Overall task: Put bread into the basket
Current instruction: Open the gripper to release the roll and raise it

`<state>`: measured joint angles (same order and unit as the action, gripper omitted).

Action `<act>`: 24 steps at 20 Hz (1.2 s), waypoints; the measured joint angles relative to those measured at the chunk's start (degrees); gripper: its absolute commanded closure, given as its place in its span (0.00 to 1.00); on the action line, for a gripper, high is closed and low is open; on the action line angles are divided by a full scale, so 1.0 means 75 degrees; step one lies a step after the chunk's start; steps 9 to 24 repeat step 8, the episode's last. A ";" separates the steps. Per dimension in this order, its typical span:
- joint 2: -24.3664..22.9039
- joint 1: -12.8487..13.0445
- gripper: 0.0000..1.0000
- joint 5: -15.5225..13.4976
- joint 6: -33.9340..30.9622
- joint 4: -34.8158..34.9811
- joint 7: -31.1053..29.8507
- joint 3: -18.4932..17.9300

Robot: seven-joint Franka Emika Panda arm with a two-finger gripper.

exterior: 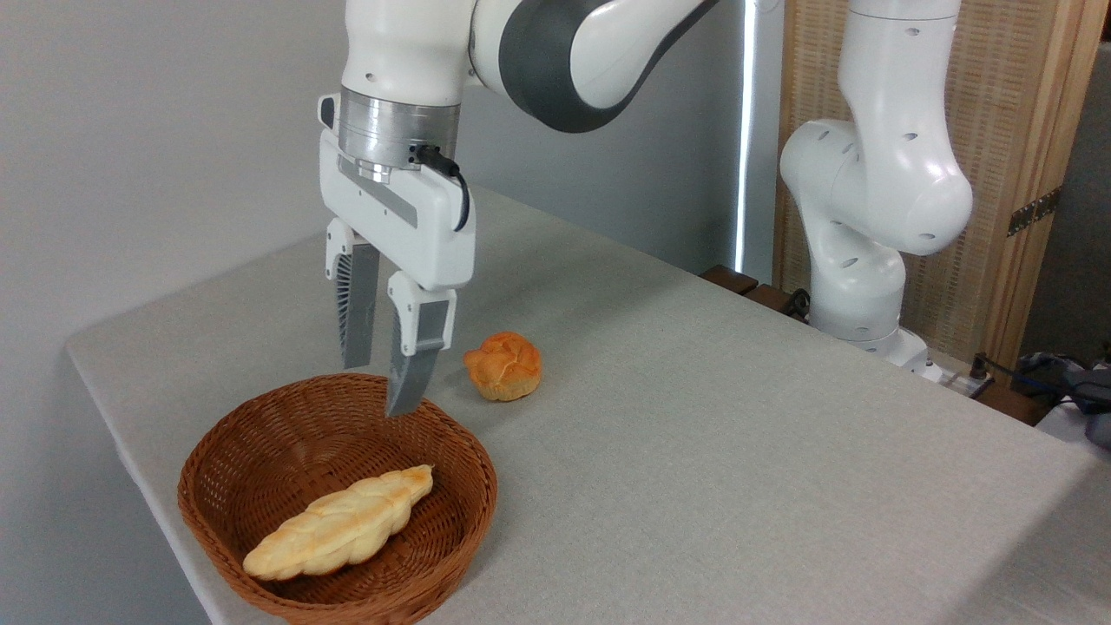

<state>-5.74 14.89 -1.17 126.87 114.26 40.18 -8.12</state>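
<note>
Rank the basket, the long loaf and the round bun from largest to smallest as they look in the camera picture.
1. Basket
2. Long loaf, lying inside the basket
3. Round bun, on the table behind the basket; it sits farther from the camera, but the gap in size looks clear anyway.

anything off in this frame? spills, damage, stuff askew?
Nothing stands out. The braided loaf lies whole inside the wicker basket, the gripper hangs open and empty above its rim, and the round bun sits intact on the table.
</note>
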 measured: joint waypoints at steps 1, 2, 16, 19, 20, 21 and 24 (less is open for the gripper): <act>-0.0025 0.0000 0.02 0.0000 -0.0200 0.0000 -0.0074 0.0000; -0.0041 -0.0001 0.02 0.0000 -0.0433 0.0000 -0.0113 0.0000; -0.0056 -0.0002 0.00 0.0000 -0.1884 -0.0036 -0.0131 0.0000; -0.0056 -0.0002 0.00 0.0000 -0.1884 -0.0036 -0.0131 0.0000; -0.0056 -0.0002 0.00 0.0000 -0.1884 -0.0036 -0.0131 0.0000; -0.0056 -0.0002 0.00 0.0000 -0.1884 -0.0036 -0.0131 0.0000; -0.0056 -0.0002 0.00 0.0000 -0.1884 -0.0036 -0.0131 0.0000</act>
